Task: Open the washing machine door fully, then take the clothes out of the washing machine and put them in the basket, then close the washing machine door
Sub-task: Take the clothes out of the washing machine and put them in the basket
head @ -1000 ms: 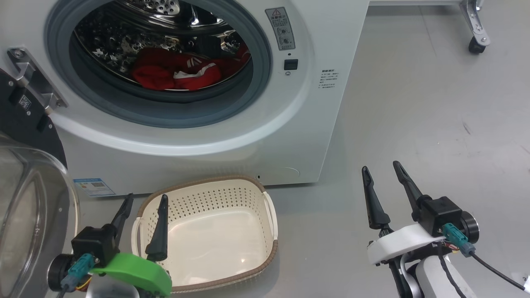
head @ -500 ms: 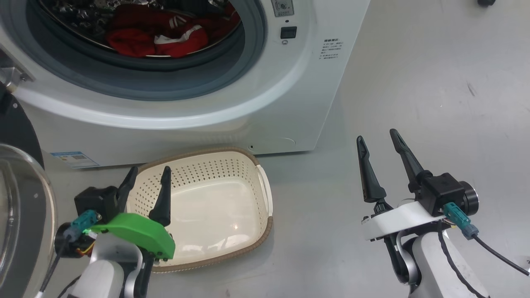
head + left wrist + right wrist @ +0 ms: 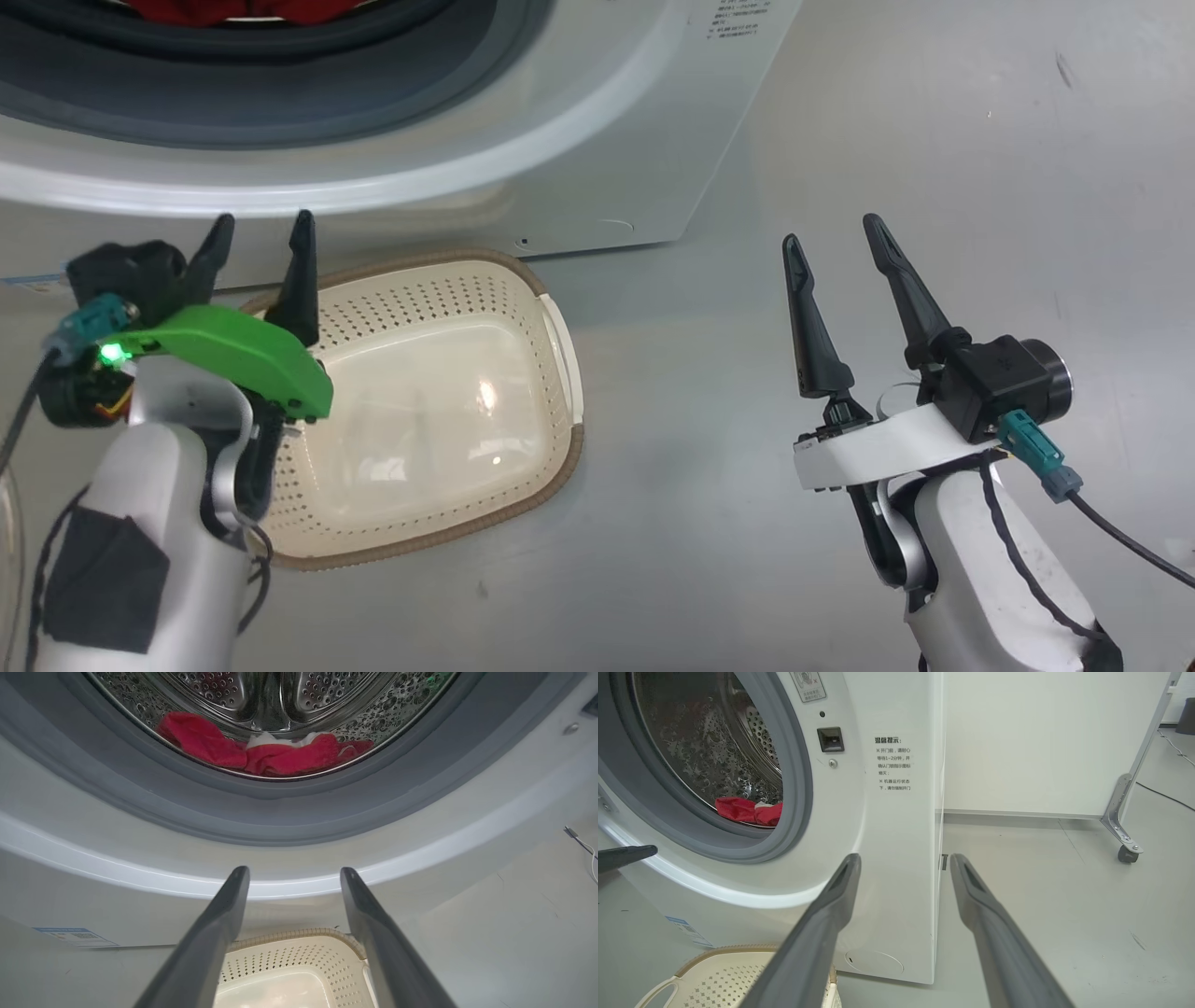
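Much of the clothes (image 3: 280,758) from left wrist; sliver from head.

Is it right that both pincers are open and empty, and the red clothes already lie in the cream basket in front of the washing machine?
Not quite. The red clothes lie inside the washing machine, as the left wrist view shows; the basket in front of it holds nothing. The left pincer and right pincer are indeed open and empty.
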Motion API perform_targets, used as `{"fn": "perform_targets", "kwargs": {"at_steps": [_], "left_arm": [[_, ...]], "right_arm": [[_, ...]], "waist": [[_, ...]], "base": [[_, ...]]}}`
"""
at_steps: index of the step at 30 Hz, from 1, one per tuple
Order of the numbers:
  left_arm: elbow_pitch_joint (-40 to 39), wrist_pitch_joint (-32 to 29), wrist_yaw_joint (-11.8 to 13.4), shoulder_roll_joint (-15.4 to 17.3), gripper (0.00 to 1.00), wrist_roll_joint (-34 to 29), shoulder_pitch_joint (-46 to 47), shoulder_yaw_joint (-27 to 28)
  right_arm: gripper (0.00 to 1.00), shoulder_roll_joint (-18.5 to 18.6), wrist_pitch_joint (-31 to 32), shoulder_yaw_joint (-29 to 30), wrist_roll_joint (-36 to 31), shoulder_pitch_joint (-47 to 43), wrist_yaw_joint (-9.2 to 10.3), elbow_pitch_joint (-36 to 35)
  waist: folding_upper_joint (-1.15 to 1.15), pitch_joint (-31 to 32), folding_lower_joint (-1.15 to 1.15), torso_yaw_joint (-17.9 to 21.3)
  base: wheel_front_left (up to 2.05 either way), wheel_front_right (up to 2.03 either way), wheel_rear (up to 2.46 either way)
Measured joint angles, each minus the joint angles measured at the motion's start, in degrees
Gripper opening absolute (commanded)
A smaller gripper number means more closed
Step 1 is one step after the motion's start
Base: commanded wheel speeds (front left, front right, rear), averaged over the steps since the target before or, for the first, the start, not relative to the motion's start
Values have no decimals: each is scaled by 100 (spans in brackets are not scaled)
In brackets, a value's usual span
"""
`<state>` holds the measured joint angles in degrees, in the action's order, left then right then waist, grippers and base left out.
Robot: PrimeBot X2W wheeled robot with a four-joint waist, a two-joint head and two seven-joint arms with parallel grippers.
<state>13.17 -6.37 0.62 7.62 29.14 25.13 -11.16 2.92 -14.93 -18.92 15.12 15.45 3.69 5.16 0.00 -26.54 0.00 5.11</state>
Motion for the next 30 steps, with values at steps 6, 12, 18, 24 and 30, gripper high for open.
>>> {"fn": "perform_targets", "kwargs": {"at_steps": [6, 12, 18, 24, 30], "left_arm": [[164, -70, -94, 160, 100, 5, 754, 123], [301, -119, -152, 337, 100, -1, 1497, 232], [474, -170, -152, 501, 100, -1, 2214, 442], [798, -366, -152, 692, 100, -1, 2895, 554], [1221, -542, -151, 877, 100, -3, 3296, 603]], "right_arm": [[100, 4, 0, -137, 183, 215, 54, -89], [100, 13, 0, -244, 342, 366, 105, -135], [100, 19, 0, -445, 530, 539, 136, -170], [100, 20, 0, -617, 688, 696, 159, -175], [100, 16, 0, -792, 838, 791, 198, -172]], "waist": [[0, -384, 0, 190], [0, -687, 0, 418], [0, -922, 0, 641], [0, -1108, 0, 923], [0, -1215, 0, 1141]], "base": [[0, 0, 0], [0, 0, 0], [0, 0, 0], [0, 0, 0], [0, 0, 0]]}}
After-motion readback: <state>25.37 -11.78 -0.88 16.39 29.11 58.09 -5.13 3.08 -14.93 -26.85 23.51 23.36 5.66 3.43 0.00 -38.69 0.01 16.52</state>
